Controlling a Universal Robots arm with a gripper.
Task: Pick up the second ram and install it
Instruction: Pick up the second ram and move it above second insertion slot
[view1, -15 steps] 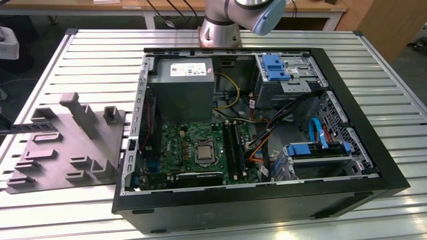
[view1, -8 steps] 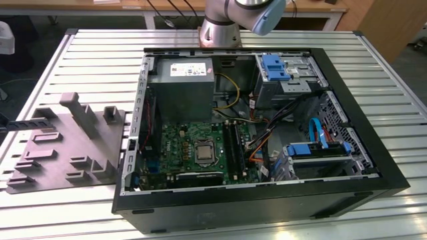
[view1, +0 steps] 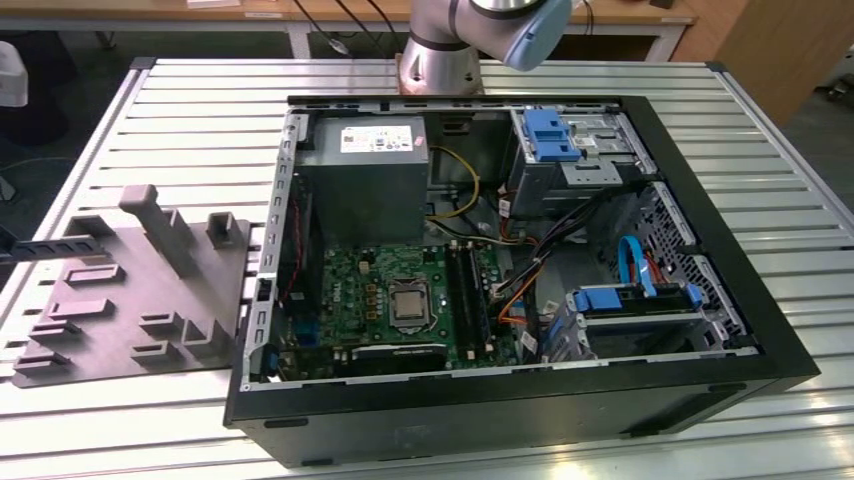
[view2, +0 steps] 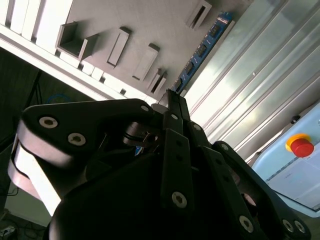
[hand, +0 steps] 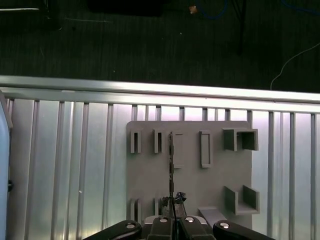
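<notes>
The second ram (view1: 47, 246) is a dark stick held in my gripper's fingertips over the grey moulded tray (view1: 120, 300), on the exterior view's left. Its blue face with black chips (view2: 202, 47) shows in the second wrist view. The first wrist view shows its thin edge (hand: 171, 160) over the tray (hand: 190, 180). My gripper (hand: 173, 212) holds the stick by one end, well above the tray. The black fingers (view2: 175, 130) are pressed together on the stick, and the gripper (view2: 172, 97) is shut.
An open black computer case (view1: 534, 400) lies on the slatted metal table, with a green motherboard (view1: 387, 290), grey power supply (view1: 360, 170) and blue drive brackets inside. The arm's base (view1: 447, 60) stands behind it. A red button (view2: 301, 146) sits on a pale box beside the table.
</notes>
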